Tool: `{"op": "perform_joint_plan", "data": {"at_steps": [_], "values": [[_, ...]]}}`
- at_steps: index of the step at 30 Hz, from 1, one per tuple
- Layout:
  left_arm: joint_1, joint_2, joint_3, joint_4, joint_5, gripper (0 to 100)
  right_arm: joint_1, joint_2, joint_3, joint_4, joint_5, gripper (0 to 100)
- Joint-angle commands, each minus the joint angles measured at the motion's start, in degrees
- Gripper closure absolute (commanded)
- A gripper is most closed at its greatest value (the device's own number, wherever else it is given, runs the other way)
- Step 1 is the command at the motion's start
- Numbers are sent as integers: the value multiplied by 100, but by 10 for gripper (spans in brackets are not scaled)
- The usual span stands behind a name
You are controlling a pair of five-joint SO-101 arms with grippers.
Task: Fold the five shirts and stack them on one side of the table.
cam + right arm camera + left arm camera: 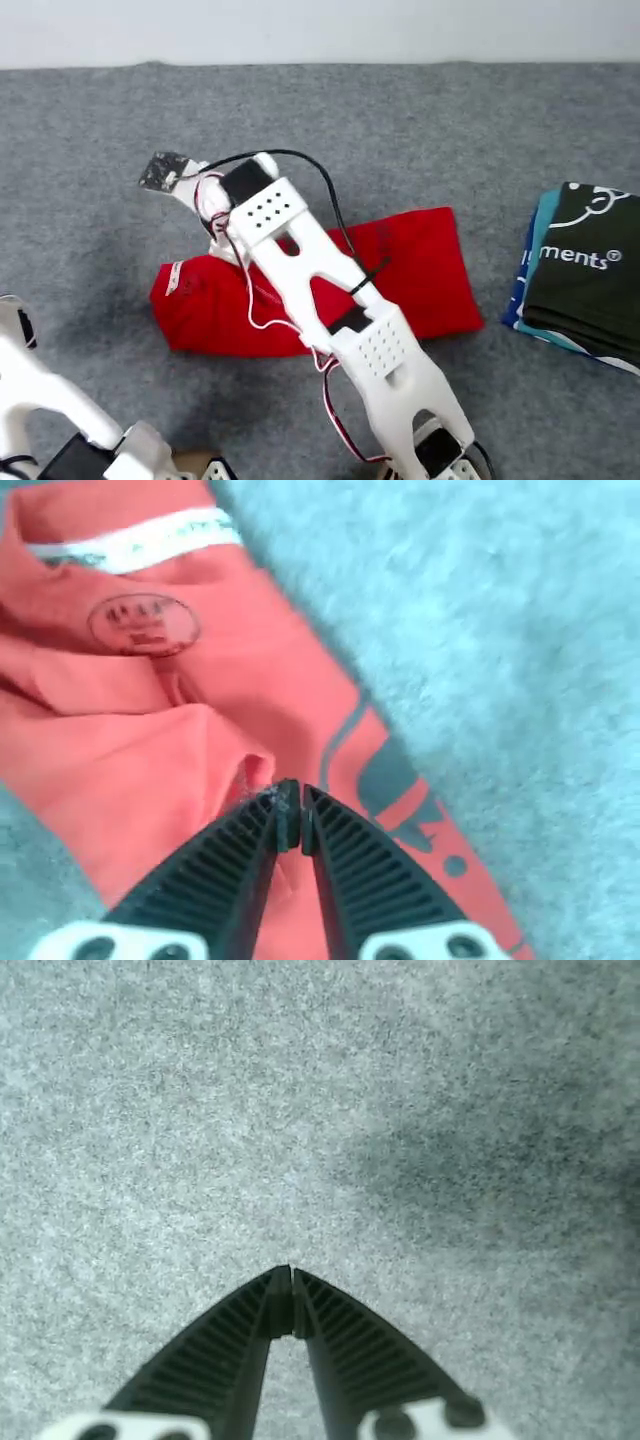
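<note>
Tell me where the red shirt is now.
In the high view the red shirt lies mid-table, left of the stack of folded shirts, with the right arm across it.

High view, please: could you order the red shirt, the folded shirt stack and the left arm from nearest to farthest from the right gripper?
1. The red shirt, mid-table, its collar end closest to the right gripper.
2. The left arm, at the near left corner.
3. The folded shirt stack, at the table's right edge.
</note>
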Motion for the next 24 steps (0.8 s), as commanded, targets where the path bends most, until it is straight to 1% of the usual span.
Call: {"op": "perform_joint_plan", "data": {"at_steps": [1,5,9,17,22,24], "values": [[18,-149,-22,-193,-44,992,-136,66,-668,523,18,990],[18,-149,-22,-193,-44,992,-462,-22,-633,532,-299,990],[18,-149,-31,-193,-44,992,-760,31,-431,514,-316,990],[-18,-149,-31,-149,-44,992,-796,945,-299,497,-343,990],[-18,-176,-31,-149,-44,992,-1253,1077,-281,532,-360,990],[-9,-158,-40,-167,-44,992,-1499,1077,-264,541,-492,990]]}}
